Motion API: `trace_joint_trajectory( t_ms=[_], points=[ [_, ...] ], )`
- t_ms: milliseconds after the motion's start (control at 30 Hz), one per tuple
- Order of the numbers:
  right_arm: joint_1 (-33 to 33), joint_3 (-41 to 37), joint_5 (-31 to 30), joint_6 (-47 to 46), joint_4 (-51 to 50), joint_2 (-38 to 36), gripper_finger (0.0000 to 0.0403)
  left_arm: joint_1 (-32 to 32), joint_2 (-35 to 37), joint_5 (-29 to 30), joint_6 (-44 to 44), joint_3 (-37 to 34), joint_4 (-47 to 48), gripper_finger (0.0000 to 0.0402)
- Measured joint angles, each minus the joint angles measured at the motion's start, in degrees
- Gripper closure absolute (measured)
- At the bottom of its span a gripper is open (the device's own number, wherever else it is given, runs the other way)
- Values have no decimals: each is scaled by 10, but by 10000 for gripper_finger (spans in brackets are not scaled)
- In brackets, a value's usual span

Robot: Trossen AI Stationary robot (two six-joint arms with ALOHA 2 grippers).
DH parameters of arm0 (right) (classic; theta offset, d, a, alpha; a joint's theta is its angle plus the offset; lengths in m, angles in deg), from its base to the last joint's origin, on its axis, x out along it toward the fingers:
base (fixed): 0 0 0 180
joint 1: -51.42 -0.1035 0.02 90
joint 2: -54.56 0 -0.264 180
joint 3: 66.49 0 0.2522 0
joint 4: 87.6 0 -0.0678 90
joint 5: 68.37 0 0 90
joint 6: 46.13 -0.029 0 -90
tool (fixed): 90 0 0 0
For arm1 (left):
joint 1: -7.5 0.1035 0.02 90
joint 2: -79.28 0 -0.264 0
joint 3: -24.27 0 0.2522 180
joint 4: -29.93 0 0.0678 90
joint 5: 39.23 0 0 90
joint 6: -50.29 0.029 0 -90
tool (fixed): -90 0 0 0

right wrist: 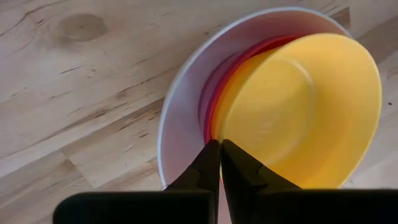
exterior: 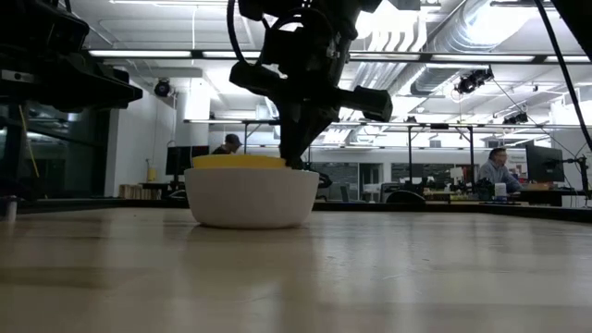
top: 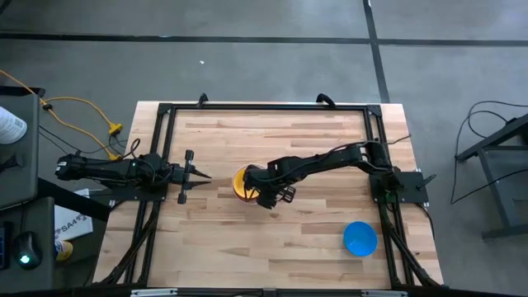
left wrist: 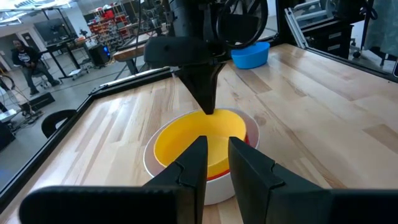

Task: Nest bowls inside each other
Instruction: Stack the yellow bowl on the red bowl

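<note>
At mid-surface, the right gripper (right wrist: 220, 146), jaws together, presses the yellow bowl's (right wrist: 305, 112) rim inside the white bowl (exterior: 250, 197). It sits tilted; pushing harder could tip it. Left gripper (left wrist: 216, 158) waits beside, jaws apart. Blue bowl (top: 360, 238) remains well apart.

Plastic bowls on a pale wood tabletop

The table (top: 280, 247) is light wood in butted planks, with visible grain, a dark knot and a smooth, faintly sheened finish. The white bowl (exterior: 250, 198), yellow bowl (right wrist: 311, 112) and red-pink bowl (right wrist: 214, 93) look like smooth plastic with a soft satin gloss; the blue bowl (top: 360, 238) looks the same. The right gripper (right wrist: 219, 155) has matt black fingers, as does the left gripper (left wrist: 216, 163). The table's frame (top: 264, 107) looks like black metal.
</note>
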Motion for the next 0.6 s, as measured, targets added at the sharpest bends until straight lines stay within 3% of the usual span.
trace_joint_trajectory(
  t_ms=[600],
  points=[
    [-1, 0, 6, -13, 9, -1, 399, 0, 0, 0, 0, 0, 0, 336]
  ],
)
